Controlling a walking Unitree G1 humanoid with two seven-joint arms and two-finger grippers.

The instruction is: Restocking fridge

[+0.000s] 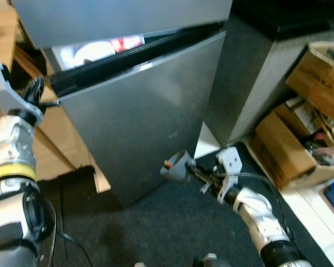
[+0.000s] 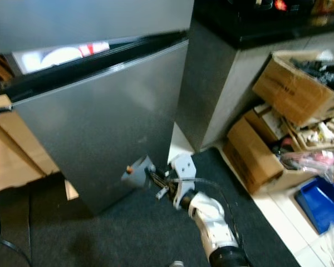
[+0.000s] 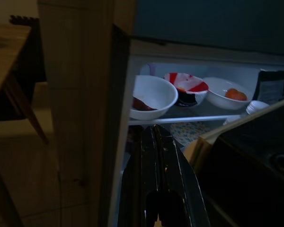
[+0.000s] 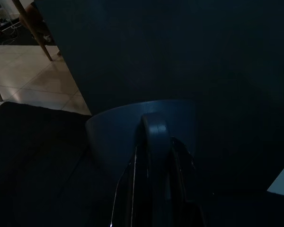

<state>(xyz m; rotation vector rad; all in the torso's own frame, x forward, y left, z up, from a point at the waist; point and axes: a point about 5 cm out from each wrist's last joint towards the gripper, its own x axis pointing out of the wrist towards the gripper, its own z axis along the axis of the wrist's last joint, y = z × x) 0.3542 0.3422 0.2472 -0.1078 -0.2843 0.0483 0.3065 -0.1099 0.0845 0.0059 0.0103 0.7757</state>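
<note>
Fingers of the right gripper [image 1: 190,172] clamp a grey cup [image 1: 177,167]; left gripper's [image 3: 157,142] pressed together.

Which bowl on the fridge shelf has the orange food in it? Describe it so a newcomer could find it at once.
Look through the gap of the partly open fridge door to the lit shelf, which carries three bowls in a row. The orange-food bowl is the plain white one next to the dark packet. The middle bowl is red and white, and the third bowl is white with something dark inside.
</note>
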